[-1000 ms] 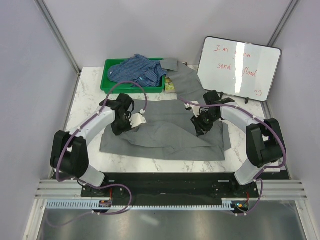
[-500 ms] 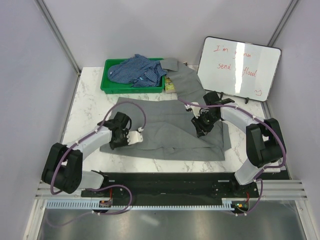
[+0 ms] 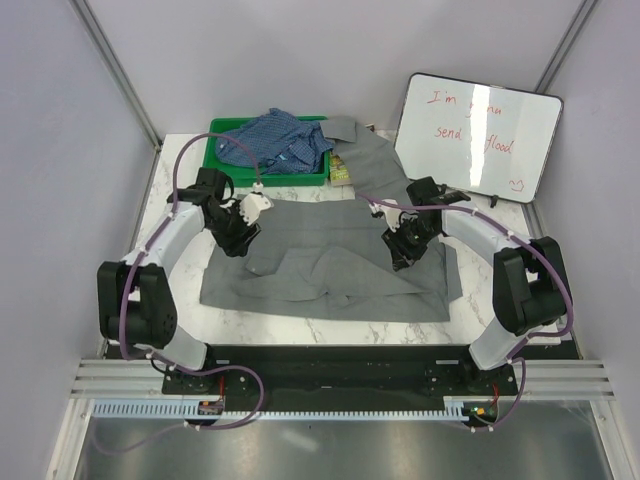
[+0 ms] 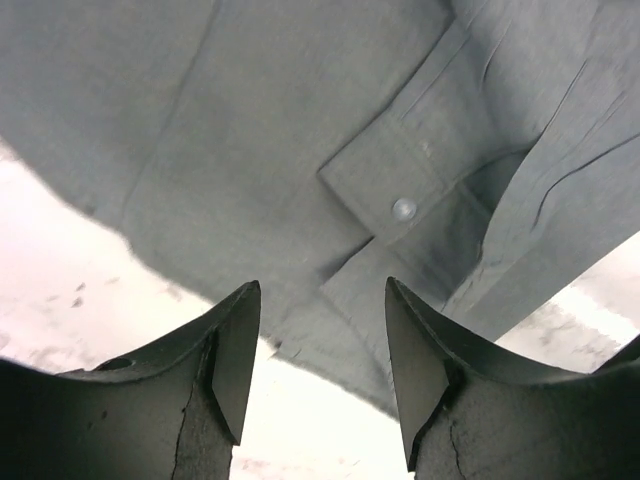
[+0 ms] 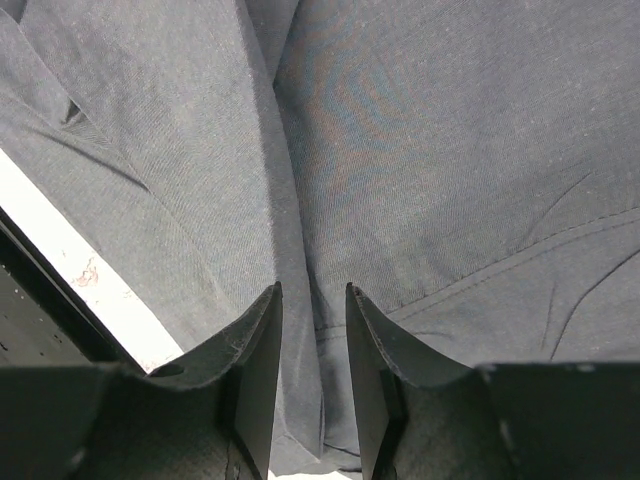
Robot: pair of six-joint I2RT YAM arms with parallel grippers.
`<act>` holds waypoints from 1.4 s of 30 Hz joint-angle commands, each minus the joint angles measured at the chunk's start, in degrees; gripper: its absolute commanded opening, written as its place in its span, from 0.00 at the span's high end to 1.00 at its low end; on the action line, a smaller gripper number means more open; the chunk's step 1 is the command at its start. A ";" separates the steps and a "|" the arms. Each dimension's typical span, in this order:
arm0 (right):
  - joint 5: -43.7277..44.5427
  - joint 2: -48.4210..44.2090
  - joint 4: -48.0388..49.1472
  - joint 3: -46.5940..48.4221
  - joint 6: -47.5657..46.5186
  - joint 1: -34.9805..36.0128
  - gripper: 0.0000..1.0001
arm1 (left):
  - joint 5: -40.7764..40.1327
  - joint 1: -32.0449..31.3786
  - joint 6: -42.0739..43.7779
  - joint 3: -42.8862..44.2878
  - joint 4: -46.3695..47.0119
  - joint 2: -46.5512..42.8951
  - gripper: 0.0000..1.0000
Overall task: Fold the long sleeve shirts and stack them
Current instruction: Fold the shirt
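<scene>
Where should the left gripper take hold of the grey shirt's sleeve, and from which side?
At the buttoned cuff, the sleeve's squared, stitched end. It lies flat on the grey shirt, so the open left gripper should drop from above and pinch the cuff's free edge, probably lifting only that layer.

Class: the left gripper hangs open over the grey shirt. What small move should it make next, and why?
Probably ease the left gripper forward and down, then close on the buttoned cuff of the grey shirt. Its jaws stand open with nothing between them, the cuff lies flat just ahead near the shirt's edge, and the right gripper appears to pinch a fold on the other side.
</scene>
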 commanded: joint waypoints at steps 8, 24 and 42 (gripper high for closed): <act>-2.12 -0.08 0.58 1.74 2.18 -0.12 0.61 | 6.23 0.15 -10.07 4.91 -1.26 13.42 0.41; -0.19 3.70 3.66 0.86 2.27 -0.12 0.60 | 7.46 0.24 -17.10 4.03 -1.00 13.36 0.98; -4.06 4.84 3.84 5.52 4.73 0.67 0.60 | -7.37 0.59 -24.23 -12.22 8.31 -4.41 0.73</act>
